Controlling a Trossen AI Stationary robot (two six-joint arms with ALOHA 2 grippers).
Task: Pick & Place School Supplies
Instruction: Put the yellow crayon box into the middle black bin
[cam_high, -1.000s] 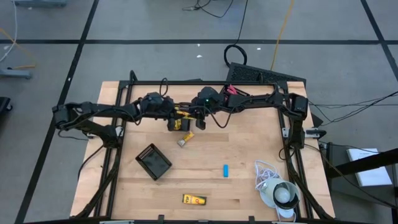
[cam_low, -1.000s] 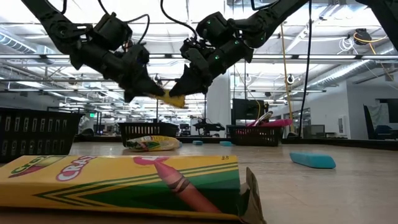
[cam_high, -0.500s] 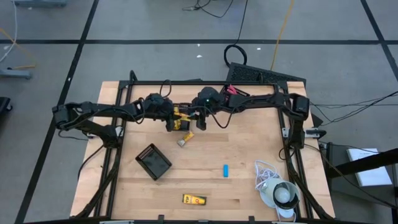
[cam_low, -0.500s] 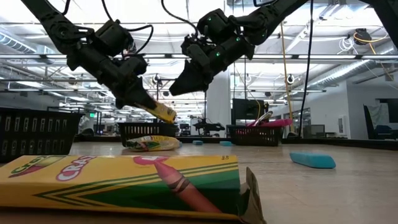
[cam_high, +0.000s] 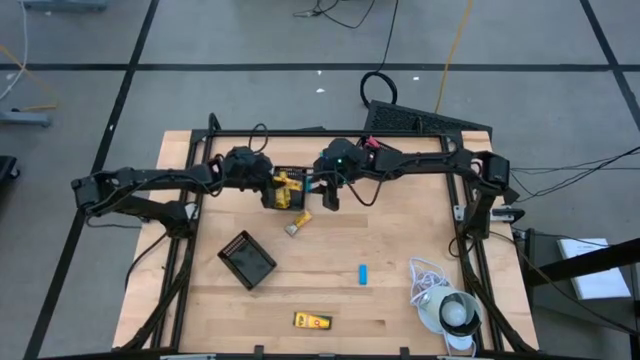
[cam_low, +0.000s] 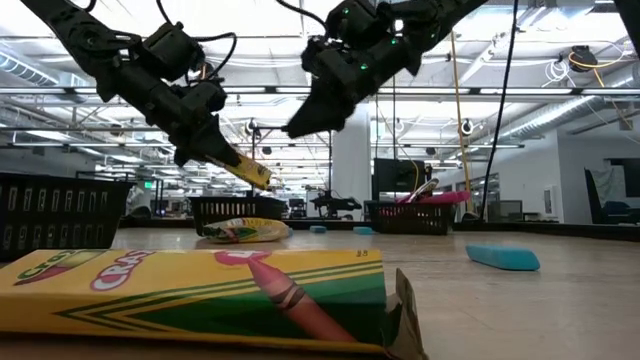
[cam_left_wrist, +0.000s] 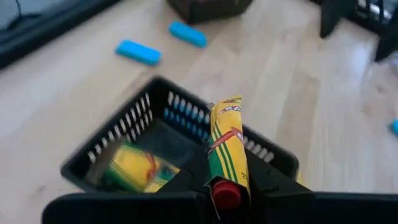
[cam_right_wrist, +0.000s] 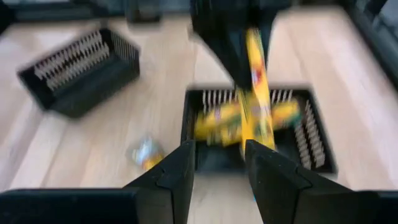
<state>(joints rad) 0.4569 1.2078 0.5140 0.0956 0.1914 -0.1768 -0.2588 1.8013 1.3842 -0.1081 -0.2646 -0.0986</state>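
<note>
Above the black slotted tray (cam_left_wrist: 124, 155) at the surface's far side, the left tool (cam_high: 268, 190) clamps a yellow crayon pack (cam_left_wrist: 227, 146) while the right tool (cam_right_wrist: 217, 158) hangs empty, fingers apart, so lowering and releasing looks next.

both arms reach inward — left claw (cam_high: 283, 190) clamped shut, right claw (cam_high: 326, 197) parted.

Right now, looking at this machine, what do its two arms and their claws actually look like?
Both arms are dark, nearly black, built of slim jointed segments with bulkier blocks at the wrists. Thin black cables loop along them. The left claw and right claw each end in two dark, flat, tapering fingers. A small green light glows on the right arm's wrist.
</note>
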